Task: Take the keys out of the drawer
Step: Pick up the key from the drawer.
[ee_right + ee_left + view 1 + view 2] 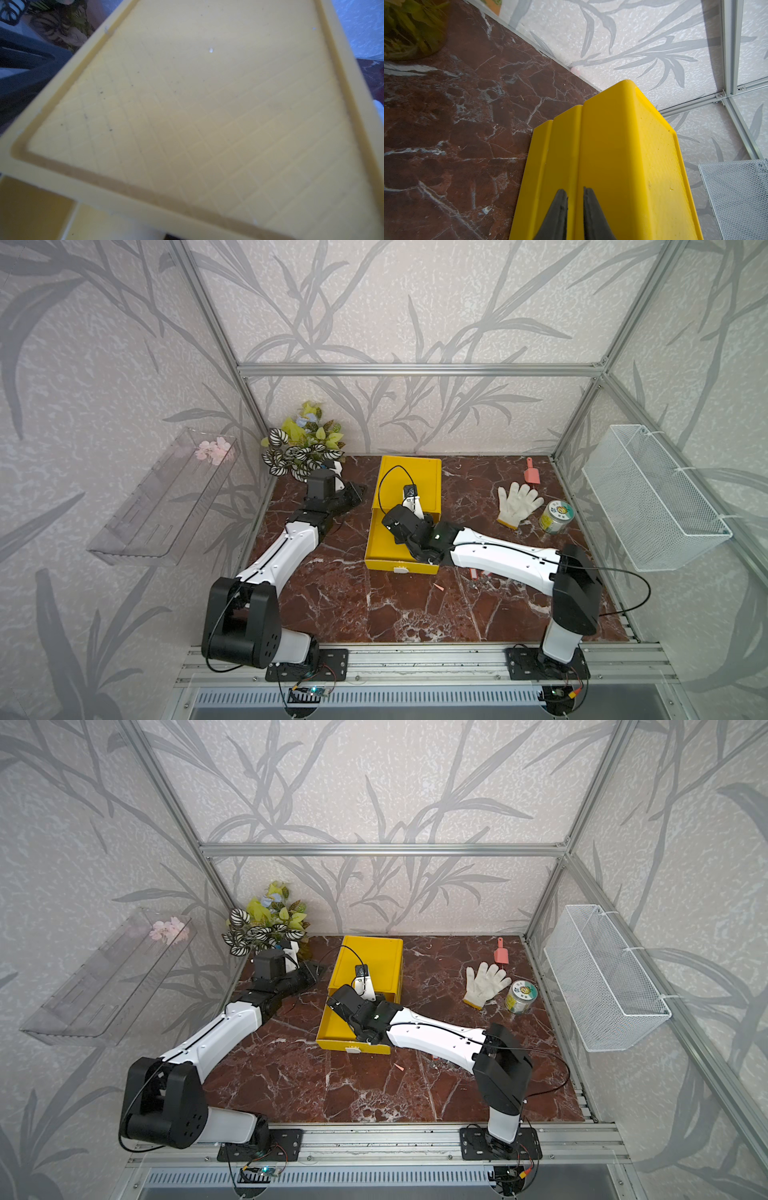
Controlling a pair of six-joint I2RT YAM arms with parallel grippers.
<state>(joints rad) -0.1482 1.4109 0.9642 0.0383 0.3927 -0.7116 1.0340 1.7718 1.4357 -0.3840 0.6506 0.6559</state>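
R pincer (412, 509) dips into pulled-out yellow plastic drawer (383, 546), frame centre. Tips hidden; shut, load can't tell. L pincer (575, 204) slightly parted, beside yellow drawer housing (623, 145). Red-tagged silver keys (473, 572) lie on marble-look table (353, 605) under R forearm, lower right of drawer. Too hidden to tell long axis or pointing.

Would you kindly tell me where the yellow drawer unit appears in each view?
In a top view: yellow drawer unit at centre, toward the back.
In a top view: yellow drawer unit at centre.
Left wrist: yellow drawer unit close ahead, side on.
Right wrist: yellow drawer unit fills the picture.
Shared landmark: the plant.
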